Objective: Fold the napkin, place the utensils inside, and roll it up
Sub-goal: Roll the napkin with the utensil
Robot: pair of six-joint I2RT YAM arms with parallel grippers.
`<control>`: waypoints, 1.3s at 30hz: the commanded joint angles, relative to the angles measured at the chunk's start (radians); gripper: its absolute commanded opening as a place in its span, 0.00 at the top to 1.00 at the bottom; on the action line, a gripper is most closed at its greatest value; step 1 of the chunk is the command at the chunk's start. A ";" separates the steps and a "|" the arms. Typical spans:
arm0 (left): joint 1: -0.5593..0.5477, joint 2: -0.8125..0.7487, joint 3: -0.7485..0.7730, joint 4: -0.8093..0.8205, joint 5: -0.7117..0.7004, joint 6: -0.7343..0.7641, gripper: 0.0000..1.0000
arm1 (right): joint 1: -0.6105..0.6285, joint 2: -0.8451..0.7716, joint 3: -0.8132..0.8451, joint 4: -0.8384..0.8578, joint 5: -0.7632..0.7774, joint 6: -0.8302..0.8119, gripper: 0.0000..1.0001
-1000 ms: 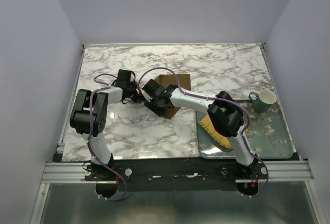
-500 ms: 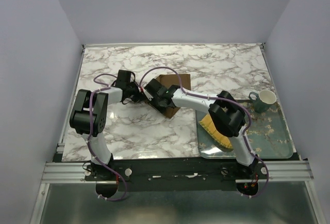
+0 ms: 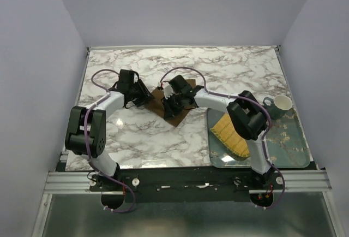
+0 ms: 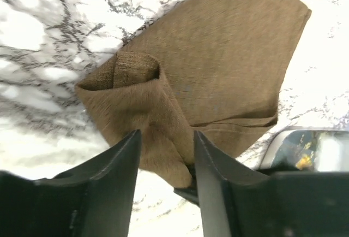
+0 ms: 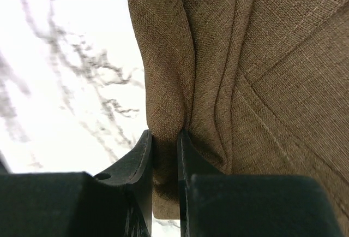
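Top external view: a marble table fills the middle of the frame, with the left arm and the right arm both reaching in toward its middle. On the right side of the table lies a teal tray with a pale blossom pattern. The napkin, a dark brown cloth, lies folded on the marble near the table's centre, just left of the tray and between the two wrists. A yellow woven mat rests on the tray's left part, partly under the right arm. A mug, teal outside and white inside, stands at the tray's far edge.

The left gripper sits at the napkin's left side. In its wrist view the left gripper has its fingers spread, and a bunched, folded corner of the napkin lies in the gap between them; whether the pads touch the cloth is hard to tell.

The right gripper is down on the cloth. Its wrist view shows the right gripper with fingers nearly together, pinching a raised ridge of the napkin at the cloth's edge.
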 commanded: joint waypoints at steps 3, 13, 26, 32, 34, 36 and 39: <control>-0.001 -0.177 -0.008 -0.205 -0.129 0.110 0.43 | -0.078 0.111 -0.107 0.024 -0.403 0.156 1.00; -0.056 -0.271 -0.193 -0.226 -0.100 -0.082 0.34 | -0.143 0.189 -0.133 0.144 -0.622 0.261 0.99; -0.134 -0.108 -0.158 -0.159 -0.154 -0.267 0.35 | -0.150 0.202 -0.112 0.161 -0.635 0.284 0.99; -0.149 -0.062 -0.150 -0.172 -0.267 -0.278 0.40 | -0.150 0.203 -0.116 0.161 -0.639 0.276 1.00; -0.157 -0.042 -0.138 -0.186 -0.324 -0.264 0.42 | -0.152 0.199 -0.118 0.161 -0.641 0.275 1.00; -0.163 -0.029 -0.134 -0.188 -0.361 -0.241 0.44 | -0.152 0.196 -0.118 0.159 -0.638 0.273 1.00; -0.166 0.004 -0.133 -0.180 -0.398 -0.217 0.55 | -0.150 0.189 -0.115 0.158 -0.642 0.270 0.99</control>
